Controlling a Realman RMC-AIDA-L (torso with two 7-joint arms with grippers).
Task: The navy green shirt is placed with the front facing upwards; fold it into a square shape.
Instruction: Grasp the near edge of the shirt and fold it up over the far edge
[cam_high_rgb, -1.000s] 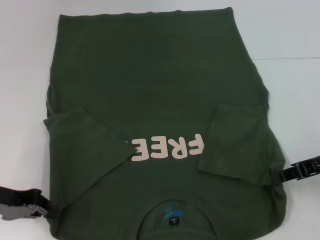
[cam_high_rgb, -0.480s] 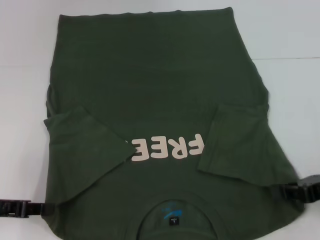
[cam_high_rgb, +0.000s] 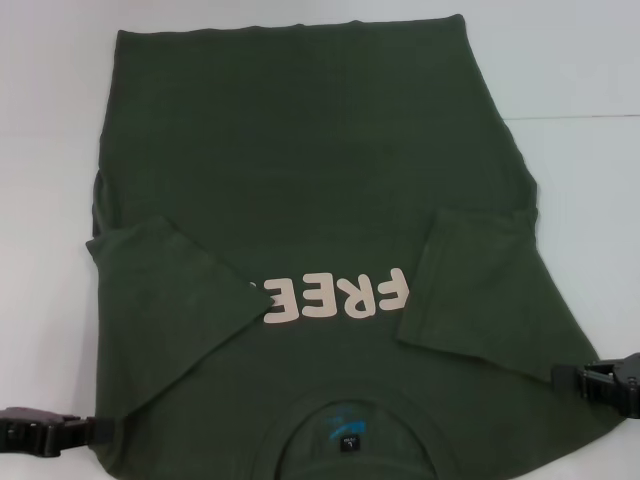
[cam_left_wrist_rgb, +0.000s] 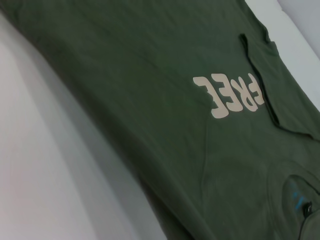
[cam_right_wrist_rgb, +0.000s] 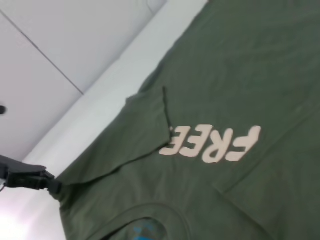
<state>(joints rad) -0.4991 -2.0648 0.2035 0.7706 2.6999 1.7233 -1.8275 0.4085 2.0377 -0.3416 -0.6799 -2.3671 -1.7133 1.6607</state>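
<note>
Both grippers, left gripper (cam_high_rgb: 88, 432) and right gripper (cam_high_rgb: 562, 375), shifted slightly beside the shirt (cam_high_rgb: 320, 150).

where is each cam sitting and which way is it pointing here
Head: above, looking forward and down at the navy green shirt on the white table; left gripper and right gripper at the shoulders.
Left wrist: low beside the shirt, looking across the FREE lettering; no fingers show.
Right wrist: opposite side, looking across; the left gripper appears far off.
All share the lettering.
</note>
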